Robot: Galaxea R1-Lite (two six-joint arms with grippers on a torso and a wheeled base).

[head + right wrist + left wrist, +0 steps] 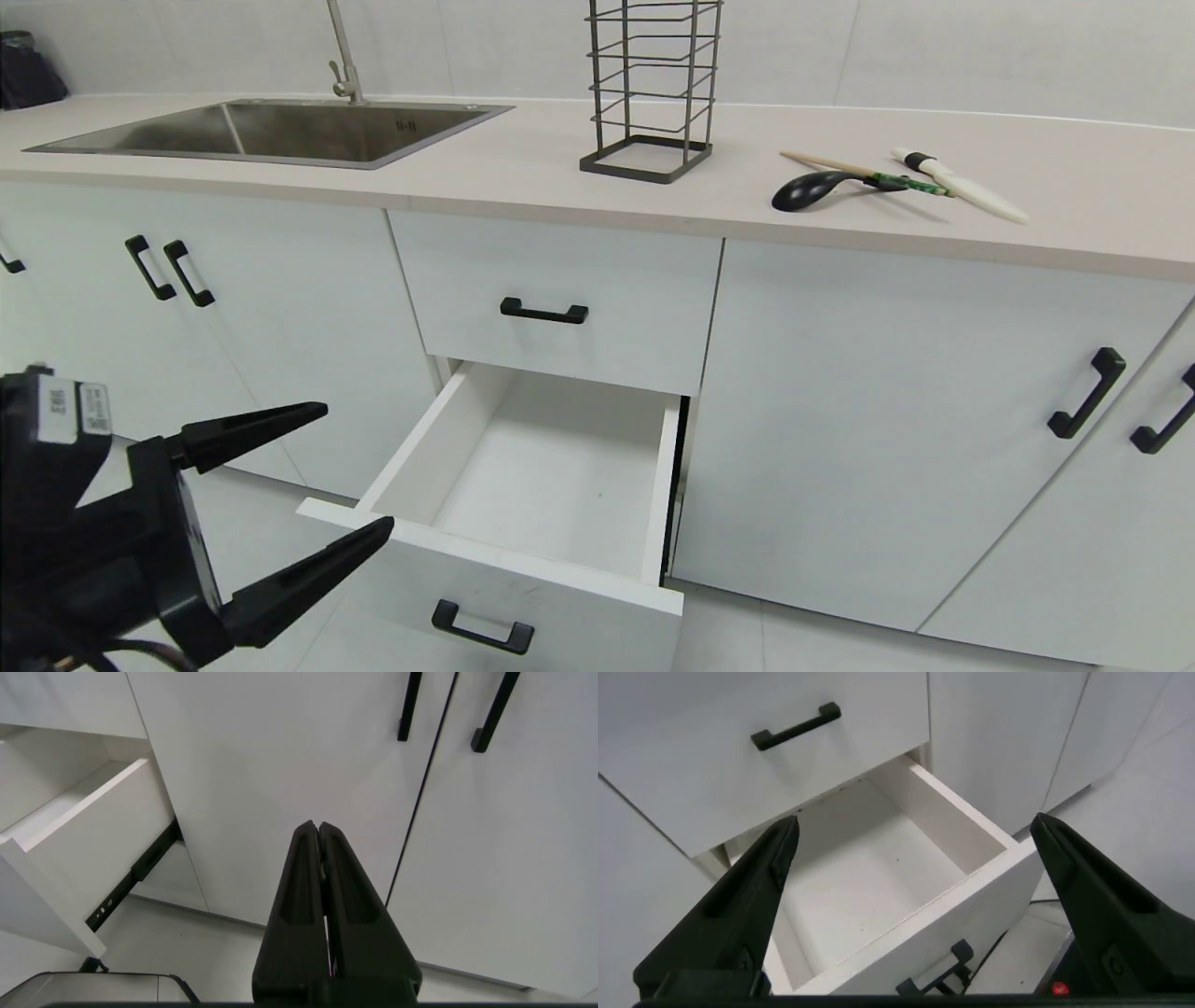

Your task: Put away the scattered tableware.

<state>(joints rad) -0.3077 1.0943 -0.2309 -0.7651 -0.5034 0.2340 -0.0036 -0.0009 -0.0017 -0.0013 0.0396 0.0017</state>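
On the countertop at the right lie a black spoon [808,189], a wooden chopstick with a green end [864,172] and a white knife-like utensil with a black band [962,186]. Below the counter, the lower white drawer [523,551] stands pulled out with nothing in it; it is also in the left wrist view [878,877]. My left gripper [359,476] hangs open, low and to the left of the drawer's front corner, fingers wide apart [910,845]. My right gripper [320,840] is shut with nothing in it, down in front of the cabinet doors to the right of the drawer.
A dark wire rack [651,89] stands on the counter above the drawers. A steel sink [271,131] with a tap sits at the far left. The upper drawer [551,299] is closed. Cabinet doors with black handles [1088,394] flank the drawers.
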